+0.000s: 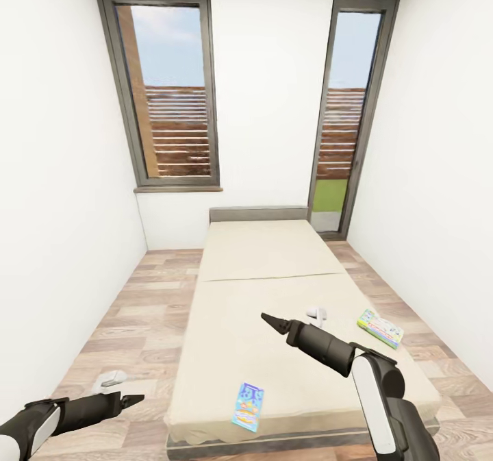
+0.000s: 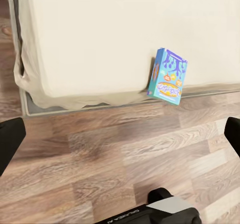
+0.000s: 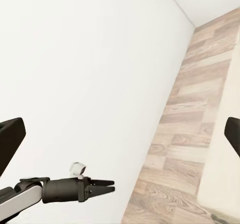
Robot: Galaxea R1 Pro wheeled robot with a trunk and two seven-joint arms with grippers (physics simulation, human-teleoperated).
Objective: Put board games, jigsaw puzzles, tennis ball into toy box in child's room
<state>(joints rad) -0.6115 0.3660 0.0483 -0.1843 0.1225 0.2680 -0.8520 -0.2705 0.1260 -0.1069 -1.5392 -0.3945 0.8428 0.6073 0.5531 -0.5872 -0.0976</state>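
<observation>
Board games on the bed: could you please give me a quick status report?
Left gripper low beside bed, right gripper above it, both empty. Blue board game at foot edge, second board game at right edge. Nothing obstructing.

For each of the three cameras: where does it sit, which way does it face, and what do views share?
Head: high, facing the bed, two game boxes, both arms.
Left wrist: over the floor, facing the bed's foot and the blue game box; own claw tips at the edges.
Right wrist: facing the wall; the left claw shows.
Shared: blue game box, head and left wrist.

bare mattress [image 1: 274, 290] open between two board games [image 1: 248, 406] [image 1: 380, 327], walls [image 1: 48, 207] close either side
</observation>
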